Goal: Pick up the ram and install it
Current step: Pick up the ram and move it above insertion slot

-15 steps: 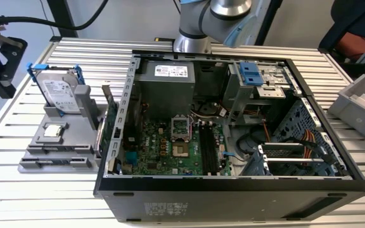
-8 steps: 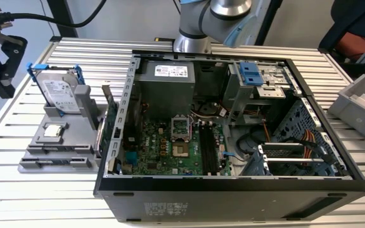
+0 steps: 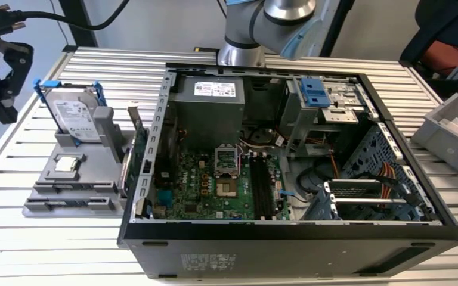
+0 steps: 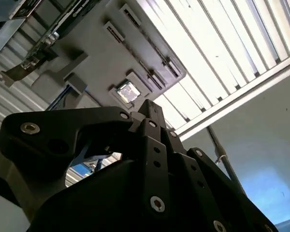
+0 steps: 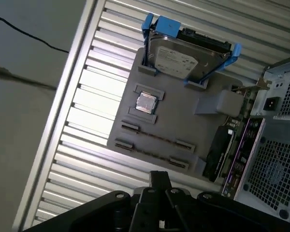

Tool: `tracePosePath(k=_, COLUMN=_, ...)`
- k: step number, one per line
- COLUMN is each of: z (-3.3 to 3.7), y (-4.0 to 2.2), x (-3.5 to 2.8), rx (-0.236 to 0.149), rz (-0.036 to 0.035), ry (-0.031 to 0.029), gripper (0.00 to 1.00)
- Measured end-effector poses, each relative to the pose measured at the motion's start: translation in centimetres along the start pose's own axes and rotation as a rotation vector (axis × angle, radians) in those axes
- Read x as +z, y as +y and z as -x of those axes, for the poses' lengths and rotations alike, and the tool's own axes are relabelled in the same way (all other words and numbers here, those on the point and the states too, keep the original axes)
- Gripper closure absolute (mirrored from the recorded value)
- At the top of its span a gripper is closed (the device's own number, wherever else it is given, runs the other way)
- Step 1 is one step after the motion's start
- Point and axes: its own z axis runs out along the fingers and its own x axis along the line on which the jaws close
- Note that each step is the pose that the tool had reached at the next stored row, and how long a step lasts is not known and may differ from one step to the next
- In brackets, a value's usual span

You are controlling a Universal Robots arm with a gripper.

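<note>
This looks like a robotics lab bench. A ribbed aluminium table (image 3: 54, 250) carries an opened PC case (image 3: 293, 241), and a robot arm (image 3: 269, 24) is mounted at its far edge. At the exterior view's left a grey fixture (image 3: 70, 196) holds a hard drive (image 3: 76, 119), and a parts bin (image 3: 452, 128) sits at the right.

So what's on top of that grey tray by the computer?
A silver hard drive standing up, a square chip and the thin ram. The drive's bottom edge hides in its stand.
</note>
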Motion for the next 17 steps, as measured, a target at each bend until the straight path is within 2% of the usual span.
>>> tracePosePath(k=13, z=0.01, y=0.02, x=0.0, rx=-0.185, rz=-0.0013, ry=0.0099, gripper=1.0)
tracePosePath(k=17, z=0.01, y=0.02, x=0.0, rx=-0.229, rz=-0.0012, ry=0.012, gripper=1.0)
